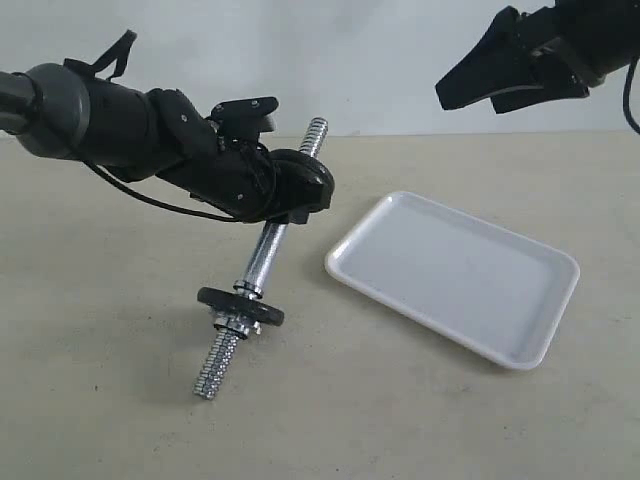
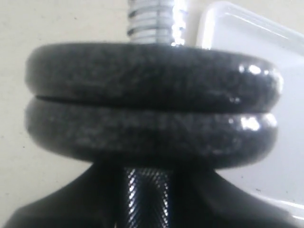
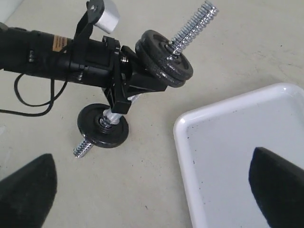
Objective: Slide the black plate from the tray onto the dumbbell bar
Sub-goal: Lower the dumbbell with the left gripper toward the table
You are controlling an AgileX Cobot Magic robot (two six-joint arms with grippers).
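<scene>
One white glossy rectangular plastic tray [image 1: 460, 280], right, holds nothing. Short chrome steel dumbbell bar [image 1: 268, 250] tilted, near threaded end on table [image 1: 120, 400], clamped mid-shaft by left gripper [image 1: 283, 205]. Small round black iron plate [image 3: 154, 45] already on raised far end, flush against bolted disc [image 2: 152, 133]. Right gripper [image 1: 470, 90] spread wide, empty, above tray. Sliding looks done; next likely set-down, nothing obstructs.

The left hand [image 1: 285, 200] hides the middle of the dumbbell bar [image 1: 262, 258] — in its wrist view two stacked black discs [image 2: 152, 104], blurred, cover most of it, and the tray [image 2: 266, 57] runs off the edge.
</scene>
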